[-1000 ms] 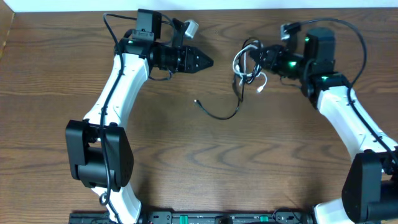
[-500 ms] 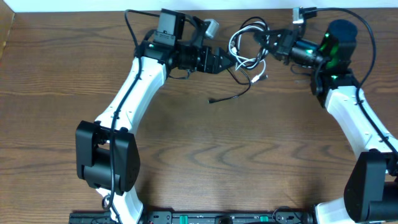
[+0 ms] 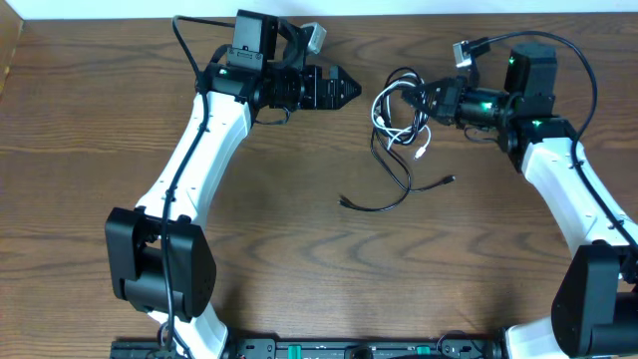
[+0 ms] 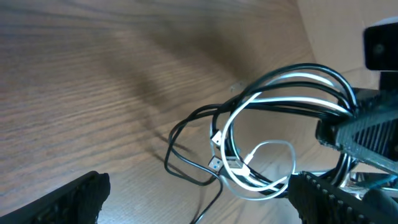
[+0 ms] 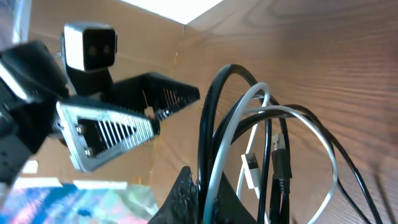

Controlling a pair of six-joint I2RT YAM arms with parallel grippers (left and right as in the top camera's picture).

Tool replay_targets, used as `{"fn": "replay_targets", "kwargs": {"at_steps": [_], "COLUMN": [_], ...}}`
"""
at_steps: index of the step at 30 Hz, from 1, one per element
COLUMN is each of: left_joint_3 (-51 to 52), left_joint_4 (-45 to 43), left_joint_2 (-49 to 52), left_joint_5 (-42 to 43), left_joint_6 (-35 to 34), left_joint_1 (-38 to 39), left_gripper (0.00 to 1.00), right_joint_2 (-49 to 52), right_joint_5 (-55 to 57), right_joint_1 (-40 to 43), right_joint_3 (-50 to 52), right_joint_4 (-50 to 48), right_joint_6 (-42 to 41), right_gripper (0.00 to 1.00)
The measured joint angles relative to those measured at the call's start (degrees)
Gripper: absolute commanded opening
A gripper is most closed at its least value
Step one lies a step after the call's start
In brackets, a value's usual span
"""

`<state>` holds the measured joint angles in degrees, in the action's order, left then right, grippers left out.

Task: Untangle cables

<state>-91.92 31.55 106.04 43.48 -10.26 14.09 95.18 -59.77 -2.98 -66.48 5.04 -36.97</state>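
The cables (image 3: 399, 108) form a looped bundle of one white and a few black cords, hanging from my right gripper (image 3: 427, 102), which is shut on them. In the right wrist view the fingers (image 5: 205, 196) pinch a black and a white strand (image 5: 249, 124). One black cord (image 3: 384, 202) trails down onto the table, its plug ends lying apart. My left gripper (image 3: 349, 88) is open just left of the bundle, not touching it. In the left wrist view its fingertips (image 4: 93, 186) stand wide apart, with the loops (image 4: 280, 118) ahead of them.
The table's back edge (image 3: 399, 12) runs close behind both grippers, and its left edge (image 3: 8, 60) is at the far left. Both arm bases (image 3: 159, 269) stand at the front corners. The brown wooden tabletop (image 3: 329, 269) lies in front of the cables.
My left gripper has opened and drawn back left from the bundle. The right gripper moved down a little with the bundle. The trailing black cord now lies lower and more spread out.
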Motion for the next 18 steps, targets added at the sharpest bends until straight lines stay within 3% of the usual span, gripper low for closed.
{"fn": "replay_targets", "kwargs": {"at_steps": [6,15,18], "left_joint_3": [0.0,0.0,0.0], "left_joint_4": [-0.2,-0.3,-0.3], "left_joint_2": [0.0,0.0,0.0], "left_joint_5": [-0.6,-2.1,-2.1], "left_joint_6": [2.6,5.9,6.5], "left_joint_1": [-0.1,-0.5,-1.4], "left_gripper": [0.97,0.98,0.98], "right_joint_2": [0.0,-0.3,-0.3], "right_joint_5": [0.3,13.1,17.4], "right_joint_1": [-0.3,-2.6,-3.0], "right_joint_3": [0.0,-1.5,-6.8], "right_joint_4": [7.4,29.1,38.6], "right_joint_6": [8.4,21.5,28.9], "right_gripper": [0.01,0.01,0.01]}}
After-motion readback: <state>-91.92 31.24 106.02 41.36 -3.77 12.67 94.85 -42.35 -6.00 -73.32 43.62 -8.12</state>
